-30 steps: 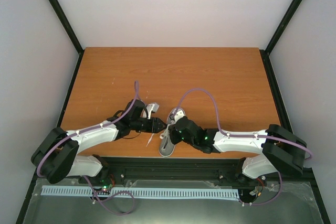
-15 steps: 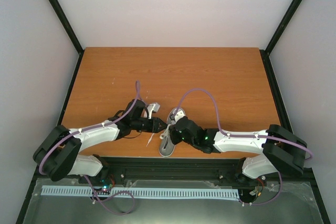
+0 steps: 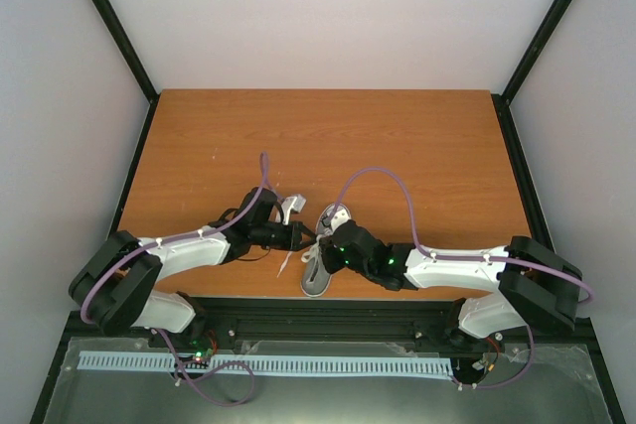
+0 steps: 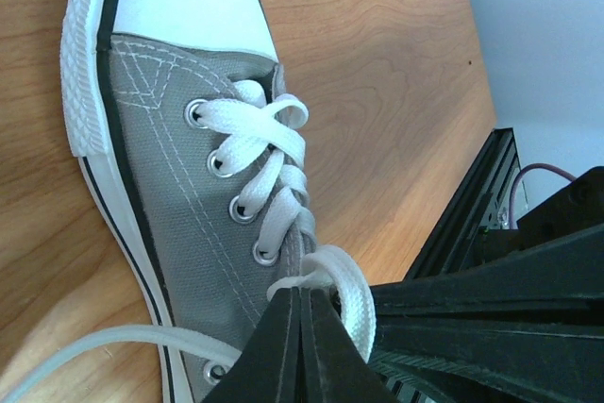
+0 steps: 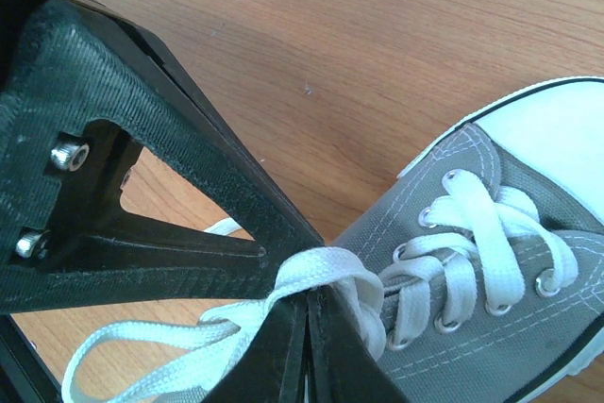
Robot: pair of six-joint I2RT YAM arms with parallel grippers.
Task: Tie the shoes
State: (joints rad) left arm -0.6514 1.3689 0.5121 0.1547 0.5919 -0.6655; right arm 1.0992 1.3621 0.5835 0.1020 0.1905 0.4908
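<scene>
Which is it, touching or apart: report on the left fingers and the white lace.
Touching. The left wrist view shows the left fingers shut on the white lace, which emerges from between their tips.

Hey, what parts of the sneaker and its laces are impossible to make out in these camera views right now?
Left wrist: the heel of the sneaker is cut off at the bottom edge and sits behind the left claw. One end of the laces runs off the left edge.
Right wrist: the right claw hides whether there is a knot where it pinches.
Top external: both claws cover the lacing, and it is too small to read.
</scene>
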